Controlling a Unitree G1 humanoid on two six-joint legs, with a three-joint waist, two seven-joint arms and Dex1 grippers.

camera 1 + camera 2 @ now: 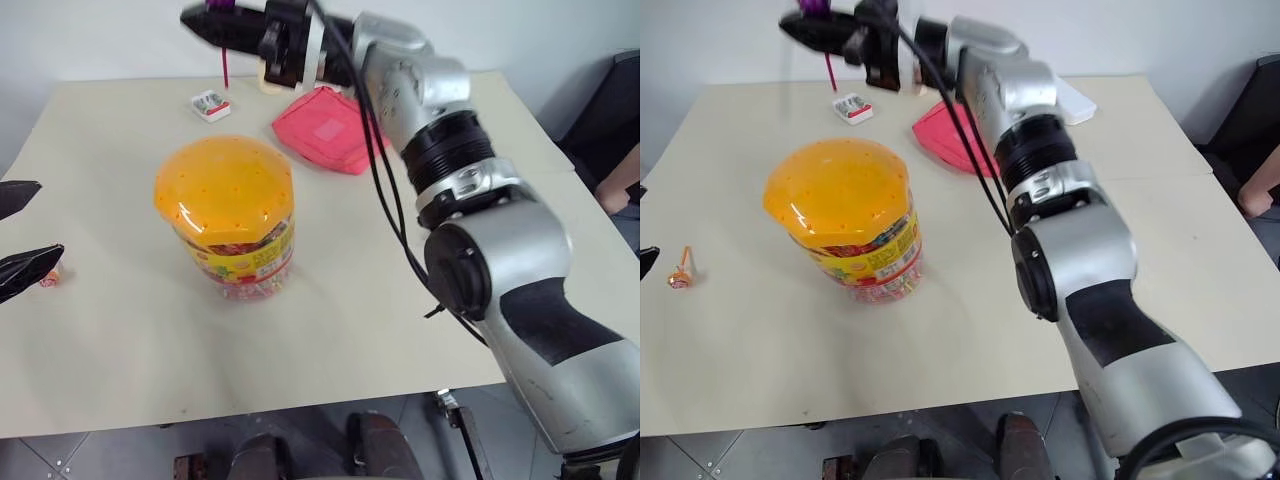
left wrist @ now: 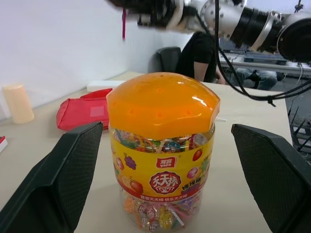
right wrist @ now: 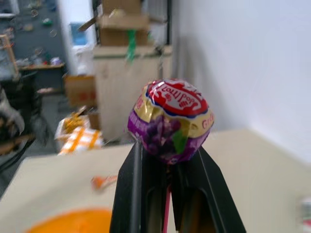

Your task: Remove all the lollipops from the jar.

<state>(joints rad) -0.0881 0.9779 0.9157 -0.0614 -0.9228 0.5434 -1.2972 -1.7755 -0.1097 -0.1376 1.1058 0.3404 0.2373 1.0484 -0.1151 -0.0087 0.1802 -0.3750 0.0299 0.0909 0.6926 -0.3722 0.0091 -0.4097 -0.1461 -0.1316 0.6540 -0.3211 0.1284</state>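
Observation:
The jar, a clear tub with a domed orange lid and a yellow-red label, stands in the middle of the table. High above and behind the jar, my right gripper is shut on a purple lollipop, whose pink stick hangs down free of the lid. An orange lollipop lies on the table at the left. Beside it, my left gripper is open and level with the jar. Its fingers stand wide to the left of the jar, apart from it.
A red pouch, a small white box and a pale yellow cylinder lie at the back of the table. A person sits beyond its right side. My right arm reaches over the right half.

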